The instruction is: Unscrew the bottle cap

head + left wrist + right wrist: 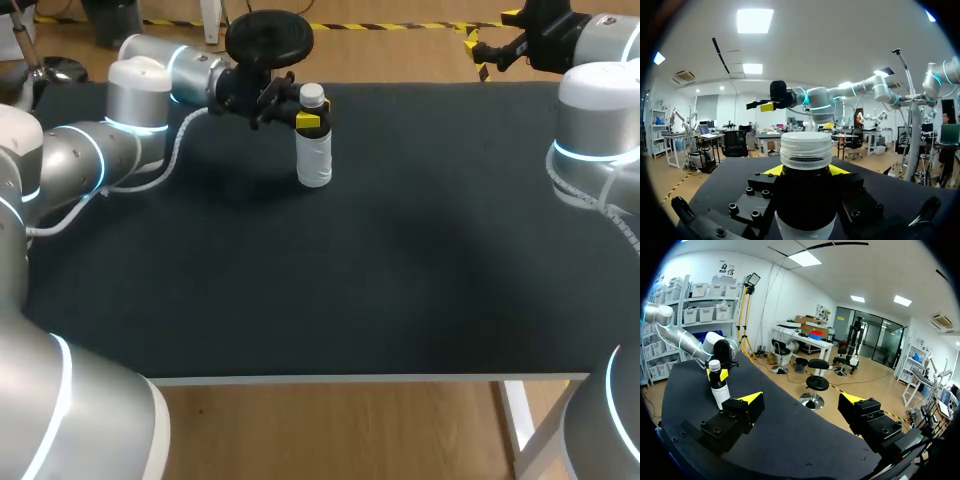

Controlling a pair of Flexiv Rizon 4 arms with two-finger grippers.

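Left gripper (311,118) clamps the bottle (314,160) neck under the cap (312,95), we judge to brace it | bottle upright on table (400,260) far side | our right gripper (801,401) gapes, well apart, free to twist

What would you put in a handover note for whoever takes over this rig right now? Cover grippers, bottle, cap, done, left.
Left gripper: shut on the bottle just under its cap.
Right gripper: open, holding nothing, far from the bottle.
The bottle stands upright on the table, cap on.
Done: bottle gripped.
Left: probably the free gripper takes the cap and unscrews it.
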